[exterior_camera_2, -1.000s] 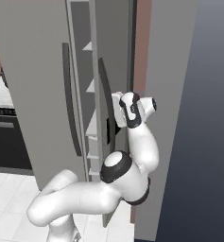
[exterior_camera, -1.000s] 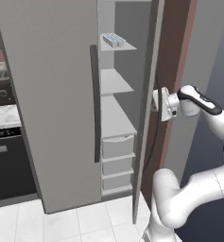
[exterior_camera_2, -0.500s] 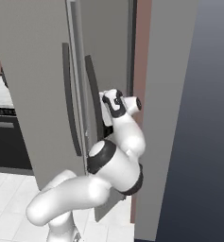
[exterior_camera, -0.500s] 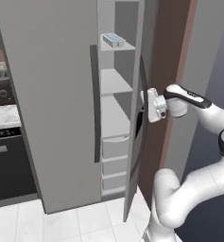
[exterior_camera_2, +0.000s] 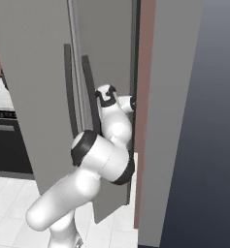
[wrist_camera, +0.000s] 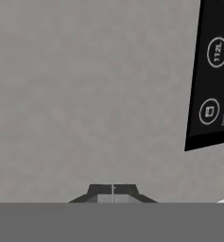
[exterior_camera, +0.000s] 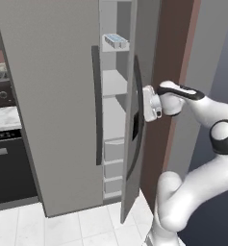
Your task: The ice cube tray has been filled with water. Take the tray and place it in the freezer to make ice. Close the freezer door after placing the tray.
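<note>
where panel [wrist_camera: 212, 80] shows, "112l", freezer door [wrist_camera: 85, 94]

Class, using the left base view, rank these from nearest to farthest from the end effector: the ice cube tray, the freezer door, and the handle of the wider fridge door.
1. The freezer door, right against the shut end effector.
2. The handle of the wider fridge door, left across the open gap.
3. The ice cube tray, up on the top freezer shelf.

Freezer door [exterior_camera: 130, 144] covers most of the freezer [exterior_camera: 114, 120] interior; only a narrow strip of shelves shows. Ice cube tray [exterior_camera: 115, 40] in full view just left of door edge, cells too small to count. Claw [exterior_camera: 143, 104] tips hidden against door.
</note>
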